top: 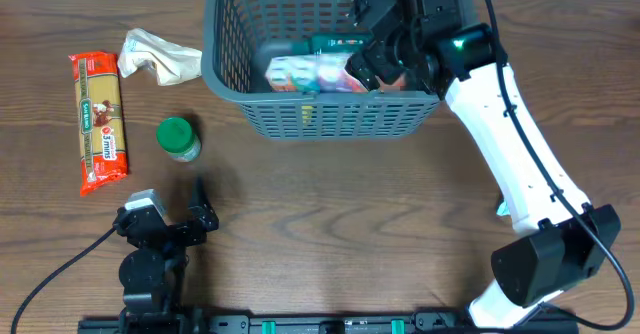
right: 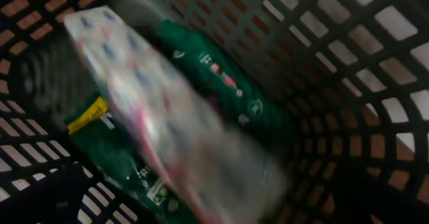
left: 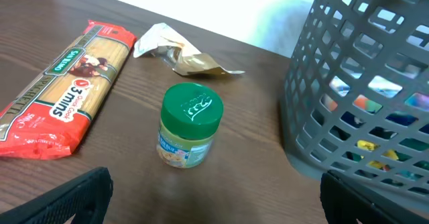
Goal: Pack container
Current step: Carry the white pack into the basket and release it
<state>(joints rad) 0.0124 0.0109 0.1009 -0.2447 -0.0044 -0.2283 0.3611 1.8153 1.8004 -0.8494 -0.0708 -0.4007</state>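
the left claw [left: 221,205] is gaping empty near-left, nearest the green-lidded jar [top: 178,137], with the container [top: 300,119] lying far-right of it, long axis left-right, while the right claw [top: 372,62] is hanging inside, its grip impossible to tell.

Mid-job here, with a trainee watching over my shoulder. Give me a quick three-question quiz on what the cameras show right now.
1. True or false: the left gripper is open and holds nothing.
2. Which arm reaches into the container? A) left B) right C) both
3. How many groceries lie on the table outside the container?

Key
1. True.
2. B: the right gripper is inside it.
3. Four: the spaghetti packet, the green-lidded jar, the crumpled pouch and the light-blue packet partly hidden by the right arm.
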